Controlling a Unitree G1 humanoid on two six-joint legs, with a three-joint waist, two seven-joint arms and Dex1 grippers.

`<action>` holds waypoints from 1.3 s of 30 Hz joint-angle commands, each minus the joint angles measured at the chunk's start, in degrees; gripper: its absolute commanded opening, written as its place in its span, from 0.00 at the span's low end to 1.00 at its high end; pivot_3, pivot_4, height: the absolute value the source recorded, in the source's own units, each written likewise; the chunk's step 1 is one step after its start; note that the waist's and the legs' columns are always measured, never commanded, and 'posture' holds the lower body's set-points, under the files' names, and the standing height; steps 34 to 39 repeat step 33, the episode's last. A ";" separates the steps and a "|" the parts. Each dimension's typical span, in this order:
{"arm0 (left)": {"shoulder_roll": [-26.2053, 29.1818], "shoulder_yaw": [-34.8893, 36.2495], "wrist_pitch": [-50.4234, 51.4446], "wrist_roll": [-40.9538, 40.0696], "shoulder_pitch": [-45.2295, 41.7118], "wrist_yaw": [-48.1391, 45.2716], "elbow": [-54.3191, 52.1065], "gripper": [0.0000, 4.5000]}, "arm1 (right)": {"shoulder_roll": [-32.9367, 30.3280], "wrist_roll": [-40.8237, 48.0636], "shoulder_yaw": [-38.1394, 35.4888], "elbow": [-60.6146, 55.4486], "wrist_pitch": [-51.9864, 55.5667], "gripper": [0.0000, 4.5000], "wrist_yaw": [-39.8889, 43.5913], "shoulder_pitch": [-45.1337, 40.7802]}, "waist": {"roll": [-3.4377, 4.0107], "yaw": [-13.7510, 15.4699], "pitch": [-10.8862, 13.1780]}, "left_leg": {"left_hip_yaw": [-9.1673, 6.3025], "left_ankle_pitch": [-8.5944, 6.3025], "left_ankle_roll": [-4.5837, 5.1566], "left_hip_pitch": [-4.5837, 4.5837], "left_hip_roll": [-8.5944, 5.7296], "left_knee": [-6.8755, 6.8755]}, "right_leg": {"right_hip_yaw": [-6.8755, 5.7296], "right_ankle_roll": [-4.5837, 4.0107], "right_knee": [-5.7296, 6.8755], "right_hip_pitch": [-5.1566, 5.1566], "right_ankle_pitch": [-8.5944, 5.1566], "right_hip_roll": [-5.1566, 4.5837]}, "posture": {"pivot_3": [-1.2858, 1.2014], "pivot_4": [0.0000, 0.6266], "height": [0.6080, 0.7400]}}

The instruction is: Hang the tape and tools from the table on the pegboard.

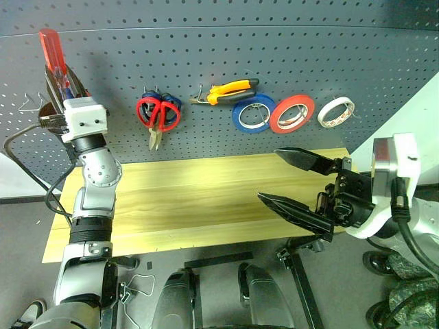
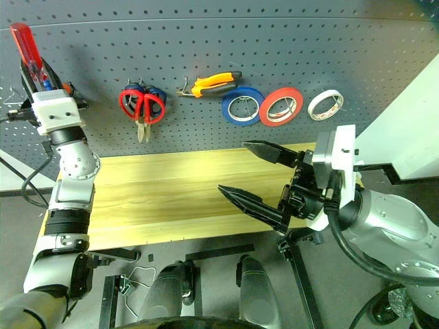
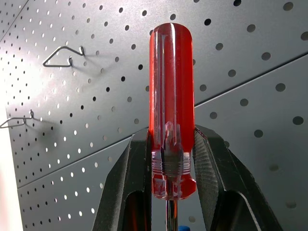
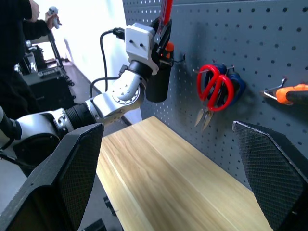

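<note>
screwdriver (image 3: 171,110) pinched upright in left gripper (image 3: 171,159) by pegboard (image 1: 274,55), right gripper (image 1: 291,181) spread wide

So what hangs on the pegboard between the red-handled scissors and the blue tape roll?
The pliers, orange-and-black handled, on a hook, as the left eye view shows.

A translucent red screwdriver (image 3: 170,110), red scissors (image 1: 158,114), orange-and-black pliers (image 1: 230,90), blue (image 1: 252,114), red (image 1: 292,113) and whitish tape (image 1: 336,112) against the dark grey dotted pegboard (image 1: 288,55), above a pale yellow grained table (image 1: 199,199).
</note>
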 commanded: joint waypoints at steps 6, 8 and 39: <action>-1.16 1.77 2.99 3.95 3.82 4.10 -7.78 0.35 | -4.07 1.49 -2.12 -0.64 -0.40 1.00 0.59 2.03 | -0.01 -0.04 0.02 | 0.03 0.00 0.00 -0.05 0.00 0.00 | 0.04 0.00 0.00 -0.05 0.00 -0.03 | 0.43 0.41 0.82; -0.85 1.62 4.59 5.10 4.20 4.03 -8.83 0.48 | -4.40 1.28 -1.96 -0.58 -0.52 1.00 0.72 2.48 | -0.01 -0.04 0.02 | 0.03 0.00 0.00 -0.05 0.00 0.00 | 0.03 0.00 0.00 -0.05 0.00 -0.02 | 0.43 0.41 0.82; -10.80 -10.50 20.99 -8.58 4.17 -21.79 -44.07 0.99 | 4.74 -18.10 8.79 7.27 -9.81 1.00 9.25 -0.97 | 0.06 0.39 -1.96 | 0.10 0.00 0.00 -0.09 -0.18 0.04 | 0.04 0.42 -0.10 0.01 0.18 0.14 | 0.51 0.06 0.82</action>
